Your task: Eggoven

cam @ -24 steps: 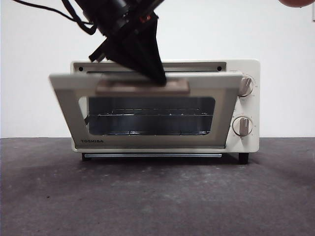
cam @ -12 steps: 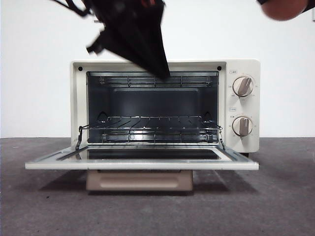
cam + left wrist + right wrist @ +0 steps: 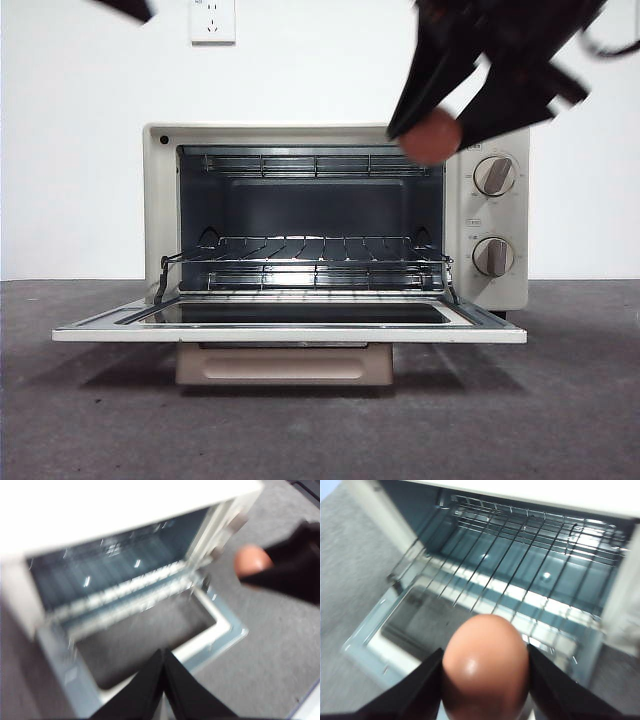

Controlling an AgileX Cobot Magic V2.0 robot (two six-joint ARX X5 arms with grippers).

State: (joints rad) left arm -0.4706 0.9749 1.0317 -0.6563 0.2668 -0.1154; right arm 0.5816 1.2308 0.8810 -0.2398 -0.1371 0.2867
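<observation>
1. Brown egg [image 3: 431, 137] now sits at upper right of the front frame, clamped between the jaws of the right gripper [image 3: 435, 130]; half a second ago only its edge showed at the top right corner, so I read the arm as carrying it down toward the oven mouth.
2. Left gripper [image 3: 163, 656] has cleared off; it was over the oven's top edge half a second ago, now only a dark tip [image 3: 128, 8] shows at upper left of the front frame; its jaws are pressed together on nothing.
3. Door [image 3: 290, 335] of the toaster oven [image 3: 160, 200] lies flat open, handle [image 3: 285, 365] hanging beneath; a second ago it was only part-way down; opening looks done, loading is the step in hand.
4. Cavity contents: wire rack [image 3: 305, 252] at mid height, nothing on it; I see no tray or food inside.
5. Right wrist view: egg [image 3: 485, 666] gripped on both sides, bare rack [image 3: 520, 550] beyond it; egg not yet inside.
6. Both knobs [image 3: 494, 175] untouched, by the look.
</observation>
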